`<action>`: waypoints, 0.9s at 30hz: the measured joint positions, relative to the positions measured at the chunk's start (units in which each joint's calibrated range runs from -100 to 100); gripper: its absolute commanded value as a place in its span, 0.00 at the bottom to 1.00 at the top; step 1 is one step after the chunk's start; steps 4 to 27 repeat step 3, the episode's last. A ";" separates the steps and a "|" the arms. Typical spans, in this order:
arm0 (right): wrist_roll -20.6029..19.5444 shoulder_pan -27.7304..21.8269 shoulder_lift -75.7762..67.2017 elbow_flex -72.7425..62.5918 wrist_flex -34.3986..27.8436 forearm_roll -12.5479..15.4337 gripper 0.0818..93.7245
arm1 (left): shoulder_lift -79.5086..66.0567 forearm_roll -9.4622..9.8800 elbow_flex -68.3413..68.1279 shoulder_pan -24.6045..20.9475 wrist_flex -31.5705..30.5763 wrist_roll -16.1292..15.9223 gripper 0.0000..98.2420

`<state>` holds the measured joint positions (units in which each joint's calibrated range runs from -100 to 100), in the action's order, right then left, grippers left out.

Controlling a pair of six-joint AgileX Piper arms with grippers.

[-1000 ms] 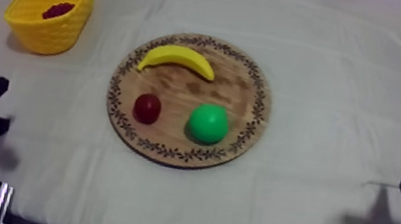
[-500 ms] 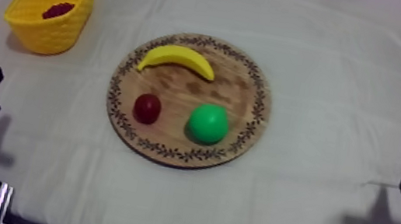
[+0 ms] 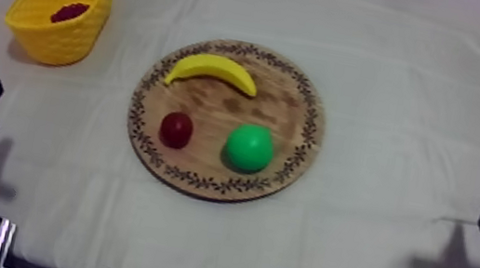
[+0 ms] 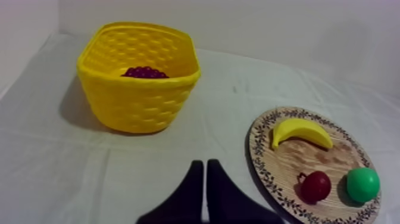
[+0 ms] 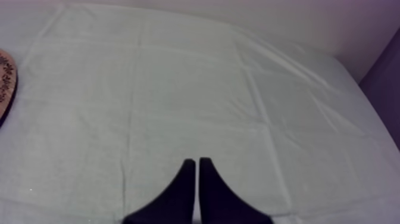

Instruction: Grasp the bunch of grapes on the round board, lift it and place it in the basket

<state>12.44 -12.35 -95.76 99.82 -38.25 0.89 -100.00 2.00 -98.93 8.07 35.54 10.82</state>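
Yellow basket (image 3: 84,35) at the far left of the table holds the bunch of grapes (image 4: 144,72): a dark red cluster lying down inside, below the rim, well apart from the wooden board (image 3: 220,109). So the task's thing is where it's meant to end up, and I'd call the job done or v. nearly so. The board sits mid-table w/ a banana (image 3: 213,69) along its far side, a small red fruit (image 3: 176,128) and a green fruit (image 3: 249,147) side by side nearer me, none touching. No grapes on it. Left gripper (image 4: 204,162) has its fingers pressed together in a narrow wedge, nothing between them. It sits low at the left edge of the grey-white cloth (image 3: 399,107), looking toward basket and board, clear of both. Makes sense if there's nothing left to carry. Right gripper (image 5: 197,159) is likewise closed on nothing, low on its own side over bare cloth, w/ the board's rim off to one side. It's far from the basket, so I judge it has no part in this pick. IMO no further move is needed beyond keeping both arms clear.
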 measured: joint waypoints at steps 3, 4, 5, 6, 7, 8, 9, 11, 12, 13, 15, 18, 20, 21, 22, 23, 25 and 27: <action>0.00 0.00 0.00 0.00 0.00 0.00 0.00 | 0.00 0.00 0.00 0.00 0.00 0.00 0.00; 0.00 0.00 0.00 0.00 0.00 0.00 0.00 | 0.00 0.00 0.00 0.00 0.00 0.00 0.00; 0.00 0.00 0.00 0.00 0.00 0.00 0.00 | 0.00 0.00 0.00 0.00 0.00 0.00 0.00; 0.00 0.00 0.00 0.00 0.00 0.00 0.00 | 0.00 0.00 0.00 0.00 0.00 0.00 0.00; 0.00 0.00 0.00 0.00 0.00 0.00 0.00 | 0.00 0.00 0.00 0.00 0.00 0.00 0.00; 0.00 0.00 0.00 0.00 0.00 0.00 0.00 | 0.00 0.00 0.00 0.00 0.00 0.00 0.00; 0.00 0.00 0.00 0.00 0.00 0.00 0.00 | 0.00 0.00 0.00 0.00 0.00 0.00 0.00; 0.00 0.00 0.00 0.00 0.00 0.00 0.00 | 0.00 0.00 0.00 0.00 0.00 0.00 0.00; 0.00 0.00 0.00 0.00 0.00 0.00 0.00 | 0.00 0.00 0.00 0.00 0.00 0.00 0.00; 0.00 0.00 0.00 0.00 0.00 0.00 0.00 | 0.00 0.00 0.00 0.00 0.00 0.00 0.00; 0.00 0.00 0.00 0.00 0.00 0.00 0.00 | 0.00 0.00 0.00 0.00 0.00 0.00 0.00; 0.00 0.00 0.00 0.00 0.00 0.00 0.00 | 0.00 0.00 0.00 0.00 0.00 0.00 0.00; 0.00 0.00 0.00 0.00 0.00 0.00 0.00 | 0.00 0.00 0.00 0.00 0.00 0.00 0.00; 0.00 0.00 0.00 0.00 0.00 0.00 0.00 | 0.00 0.00 0.00 0.00 0.00 0.00 0.00; 0.00 0.00 0.00 0.00 0.00 0.00 0.00 | 0.00 0.00 0.00 0.00 0.00 0.00 0.00; 0.00 0.00 0.00 0.00 0.00 0.00 0.00 | 0.00 0.00 0.00 0.00 0.00 0.00 0.00; 0.00 0.00 0.00 0.00 0.00 0.00 0.00 | 0.00 0.00 0.00 0.00 0.00 0.00 0.00; 0.00 0.00 0.00 0.00 0.00 0.00 0.00 | 0.00 0.00 0.00 0.00 0.00 0.00 0.00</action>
